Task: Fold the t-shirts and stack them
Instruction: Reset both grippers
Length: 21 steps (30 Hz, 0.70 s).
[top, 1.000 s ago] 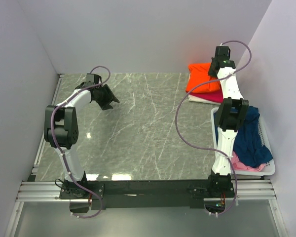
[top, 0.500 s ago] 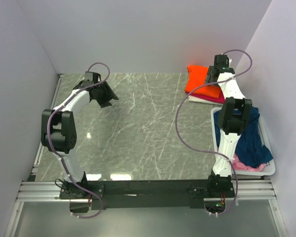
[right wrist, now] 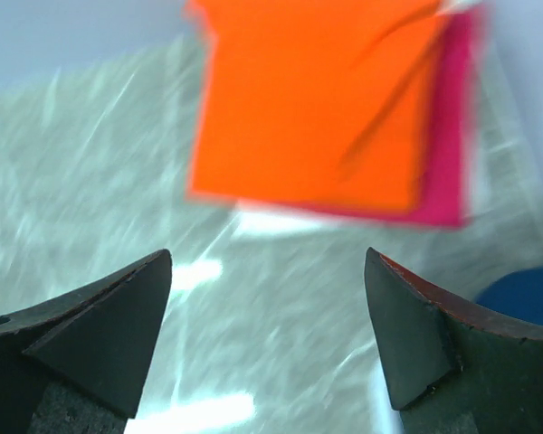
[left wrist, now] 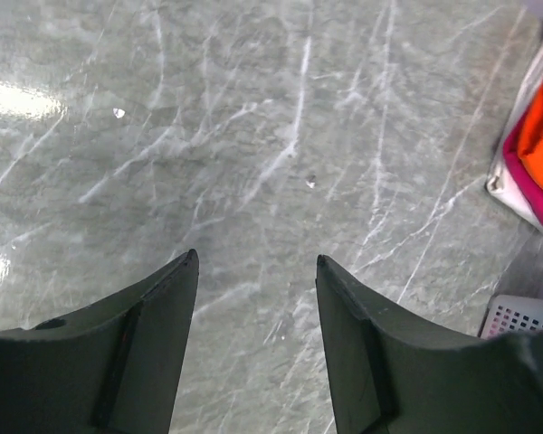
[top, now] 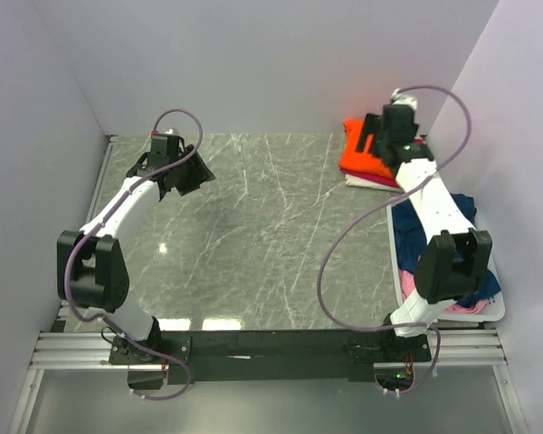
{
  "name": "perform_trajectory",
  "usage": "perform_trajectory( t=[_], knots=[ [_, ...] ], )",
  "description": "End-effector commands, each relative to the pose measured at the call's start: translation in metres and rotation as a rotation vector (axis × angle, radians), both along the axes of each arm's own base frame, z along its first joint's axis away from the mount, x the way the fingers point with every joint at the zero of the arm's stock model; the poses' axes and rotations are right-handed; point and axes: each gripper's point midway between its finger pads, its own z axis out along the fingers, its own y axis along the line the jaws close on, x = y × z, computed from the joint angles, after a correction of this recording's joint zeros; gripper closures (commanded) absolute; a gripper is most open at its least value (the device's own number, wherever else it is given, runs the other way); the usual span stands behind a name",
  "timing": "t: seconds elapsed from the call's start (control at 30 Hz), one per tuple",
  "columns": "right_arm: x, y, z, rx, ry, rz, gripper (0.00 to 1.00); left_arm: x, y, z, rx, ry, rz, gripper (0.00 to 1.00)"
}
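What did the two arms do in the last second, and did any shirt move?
Both elbows swung back toward the near edge. The right gripper slid a little left and nearer, above the orange tee. The left gripper edged farther and left over the table. Both are open and empty; the right one let go of the orange tee. The orange tee and the basket with its navy tee stayed put.

White basket (top: 493,310), mostly hidden, seems to rest on the grey marbled table's (top: 253,226) right edge
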Motion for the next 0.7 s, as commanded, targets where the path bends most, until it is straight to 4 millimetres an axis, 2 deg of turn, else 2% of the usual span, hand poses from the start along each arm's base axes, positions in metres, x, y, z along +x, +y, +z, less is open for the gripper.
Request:
perform_trajectory(
  t=[0.0,0.07,0.1,0.2,0.23,0.37,0.47,0.67],
  knots=[
    [-0.029,0.058,-0.018,0.055,0.026,0.13,0.07,-0.007,0.001,0.034,0.044,-0.117,-0.001,0.39],
    [-0.045,0.077,-0.026,0.069,0.036,0.162,0.07,-0.018,0.001,0.033,0.054,-0.121,-0.006,0.39],
    [-0.06,0.095,-0.034,0.088,0.047,0.194,0.07,-0.022,-0.001,0.035,0.062,-0.13,-0.017,0.39],
    [-0.087,0.116,-0.055,0.126,0.099,0.212,0.07,-0.04,0.003,0.037,0.075,-0.132,-0.004,0.39],
    [-0.096,0.129,-0.059,0.128,0.108,0.244,0.07,-0.049,0.006,0.038,0.079,-0.137,0.001,0.39],
    [-0.123,0.136,-0.082,0.124,0.137,0.245,0.07,-0.069,0.011,0.04,0.076,-0.19,0.001,0.39],
    [-0.134,0.139,-0.088,0.163,0.137,0.239,0.07,-0.08,0.02,0.04,0.105,-0.209,0.016,0.36],
    [-0.147,0.133,-0.071,0.168,0.092,0.212,0.07,-0.094,0.018,0.05,0.1,-0.265,-0.032,0.33]
  ],
)
